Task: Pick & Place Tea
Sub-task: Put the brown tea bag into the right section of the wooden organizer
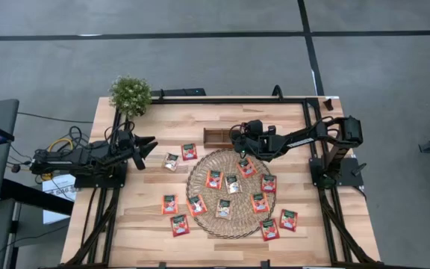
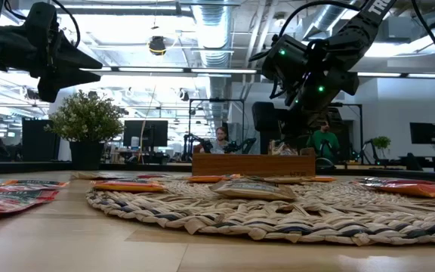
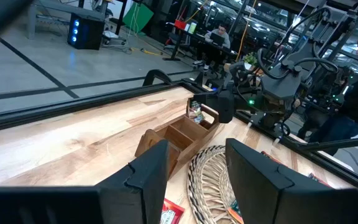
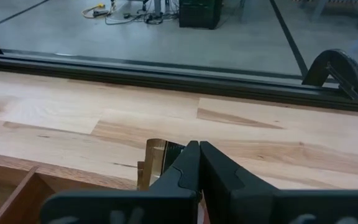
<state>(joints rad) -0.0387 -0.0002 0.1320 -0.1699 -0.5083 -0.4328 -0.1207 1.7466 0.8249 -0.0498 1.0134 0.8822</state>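
Bright, even overhead light, ceiling glare in the low view, soft shadows.

I am working in what looks like an open-plan robotics lab or tech workspace. Beyond my butcher-block table [image 1: 133, 224] on its black metal frame, the low view shows a ceiling of exposed ducts [image 2: 210, 30] and strip lights, rows of monitors [image 2: 143, 132], and people seated at desks [image 2: 221, 140]. The floor [image 1: 200, 67] is grey concrete marked with dark tape lines. A computer tower with blue lights [image 3: 84, 32] stands on it, and loose cables [image 1: 62, 142] trail beside the table.
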